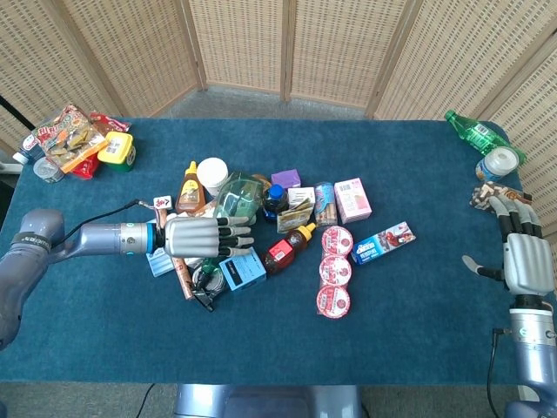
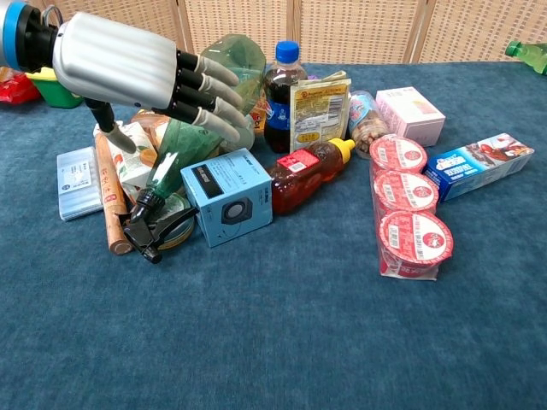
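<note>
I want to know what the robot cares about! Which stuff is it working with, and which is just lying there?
Working with:
left hand, spread over the pile
green spray bottle, right under its fingers

Just lying about:
blue box
honey bottle
dark soda bottle
three red-lidded cups
pink box
snack heap at the far left corner
right hand, idle by the table edge
</note>
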You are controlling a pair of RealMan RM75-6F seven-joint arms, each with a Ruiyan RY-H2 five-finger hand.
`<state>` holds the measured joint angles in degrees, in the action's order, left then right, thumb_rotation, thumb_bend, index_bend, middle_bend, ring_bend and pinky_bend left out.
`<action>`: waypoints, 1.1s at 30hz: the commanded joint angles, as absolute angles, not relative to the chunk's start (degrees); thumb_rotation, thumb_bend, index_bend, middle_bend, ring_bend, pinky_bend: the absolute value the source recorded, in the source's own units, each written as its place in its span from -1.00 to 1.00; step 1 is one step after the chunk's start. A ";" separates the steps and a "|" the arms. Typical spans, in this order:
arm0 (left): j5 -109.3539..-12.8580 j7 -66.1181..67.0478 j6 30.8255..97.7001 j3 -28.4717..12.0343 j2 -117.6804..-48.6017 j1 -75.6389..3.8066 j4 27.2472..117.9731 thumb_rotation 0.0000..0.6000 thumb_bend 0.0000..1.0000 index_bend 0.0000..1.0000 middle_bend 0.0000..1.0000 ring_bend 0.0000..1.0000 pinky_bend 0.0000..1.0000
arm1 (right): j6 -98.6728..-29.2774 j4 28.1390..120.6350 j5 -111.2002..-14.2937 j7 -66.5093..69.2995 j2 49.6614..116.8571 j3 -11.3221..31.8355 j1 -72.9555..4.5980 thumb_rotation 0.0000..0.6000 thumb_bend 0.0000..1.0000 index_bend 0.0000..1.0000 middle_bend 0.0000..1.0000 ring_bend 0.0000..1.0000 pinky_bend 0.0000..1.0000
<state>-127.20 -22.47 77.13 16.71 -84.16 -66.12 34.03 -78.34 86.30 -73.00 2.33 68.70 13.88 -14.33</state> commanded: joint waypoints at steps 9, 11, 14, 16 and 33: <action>-125.65 -21.45 75.35 18.55 -84.94 -66.98 33.98 1.00 -0.87 -0.97 -1.00 -1.00 -0.96 | -78.27 86.45 -72.96 2.55 68.66 13.90 -14.31 1.00 -0.90 -0.83 -1.00 -1.00 -1.00; -125.33 -21.18 75.45 18.57 -85.13 -67.31 34.20 1.00 -0.87 -0.83 -1.00 -1.00 -0.85 | -78.23 86.44 -72.95 2.64 68.63 13.92 -14.31 1.00 -0.90 -0.83 -1.00 -1.00 -1.00; -124.91 -20.40 76.21 18.47 -85.53 -67.45 34.19 1.00 -0.87 -0.51 -0.99 -0.96 -0.53 | -78.22 86.46 -72.97 2.86 68.60 13.94 -14.29 1.00 -0.90 -0.83 -1.00 -1.00 -1.00; -124.70 -19.85 76.69 18.51 -85.76 -67.48 34.14 1.00 -0.86 -0.32 -0.84 -0.80 -0.35 | -78.20 86.46 -73.00 2.97 68.56 13.94 -14.28 1.00 -0.90 -0.83 -1.00 -1.00 -1.00; -120.93 -18.79 83.41 16.41 -83.29 -66.80 36.67 1.00 -0.79 0.15 -0.19 -0.25 0.14 | -78.11 86.55 -73.00 2.62 68.66 13.86 -14.33 1.00 -0.90 -0.83 -1.00 -1.00 -1.00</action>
<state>-121.36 -18.90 82.67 16.87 -83.89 -66.88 36.04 -78.11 86.55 -73.00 2.62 68.66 13.85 -14.33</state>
